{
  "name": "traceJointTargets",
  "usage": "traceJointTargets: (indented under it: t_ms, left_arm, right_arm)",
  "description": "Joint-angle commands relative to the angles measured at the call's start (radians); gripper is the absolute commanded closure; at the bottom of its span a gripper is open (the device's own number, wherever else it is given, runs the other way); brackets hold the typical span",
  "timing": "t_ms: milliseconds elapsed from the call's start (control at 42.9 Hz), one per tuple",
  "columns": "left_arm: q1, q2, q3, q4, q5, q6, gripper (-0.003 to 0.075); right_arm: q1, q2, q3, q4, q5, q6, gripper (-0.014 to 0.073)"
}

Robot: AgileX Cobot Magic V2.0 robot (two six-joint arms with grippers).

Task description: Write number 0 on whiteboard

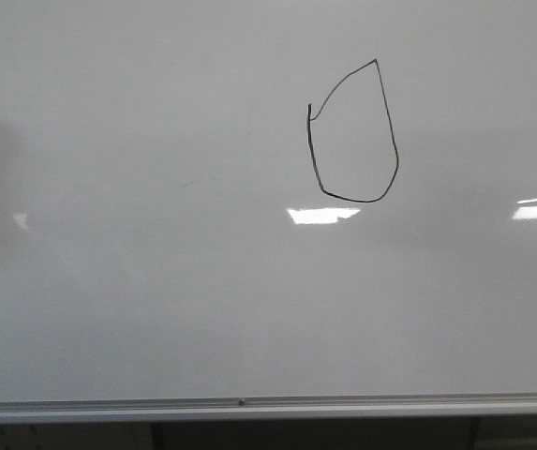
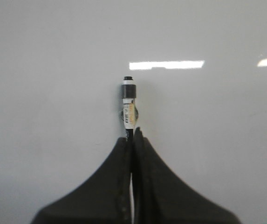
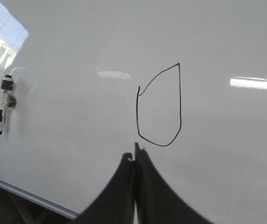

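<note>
The number 0 (image 1: 353, 133) is a thin black loop, pointed at its top and rounded at its bottom, with a small overshoot at its upper left corner. It sits on the whiteboard (image 1: 156, 281) just ahead of the right gripper (image 3: 135, 156), whose black fingers are pressed together with nothing visible between them. The left gripper (image 2: 132, 140) is closed on nothing visible, and a marker (image 2: 129, 105) with a white barrel hangs on the whiteboard past the fingertips; the label on it is too blurred to read. In the right wrist view that marker (image 3: 4, 105) hangs well off to the side of the loop. Bright light reflections (image 1: 322, 215) lie on the glossy board, which has a silver rim (image 1: 249, 407).
</note>
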Motion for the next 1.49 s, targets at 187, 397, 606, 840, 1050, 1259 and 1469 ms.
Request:
traceJointTargets:
  t_ms: [187,397,606,840,1050,1259,1469]
  left_arm:
    - [-0.005,-0.256,0.173,0.241,-0.129,-0.288,0.0740]
    - [-0.005,-0.254,0.295,0.241,-0.262,-0.303,0.0740]
    - [-0.005,-0.257,0.367,0.213,-0.375,-0.303,0.0740]
    - [-0.005,-0.257,0.369,0.213,-0.374,-0.303,0.0740]
    - [-0.005,-0.257,0.369,0.213,-0.374,-0.303,0.0740]
    - [-0.005,-0.257,0.369,0.213,-0.374,-0.303,0.0740]
    - [-0.005,-0.257,0.369,0.213,-0.374,-0.303,0.0740]
  right_arm:
    - [0.000,0.004,-0.027,0.013,-0.033,-0.007,0.0664]
    - [0.000,0.004,-0.027,0.013,-0.029,-0.007,0.0664]
    - [0.000,0.004,-0.027,0.013,-0.029,-0.007,0.0664]
    - [0.000,0.004,-0.027,0.013,-0.029,-0.007,0.0664]
    - [0.000,0.004,-0.027,0.013,-0.029,-0.007,0.0664]
    - [0.000,0.004,-0.027,0.013,-0.029,-0.007,0.0664]
    - [0.000,0.004,-0.027,0.013,-0.029,-0.007,0.0664]
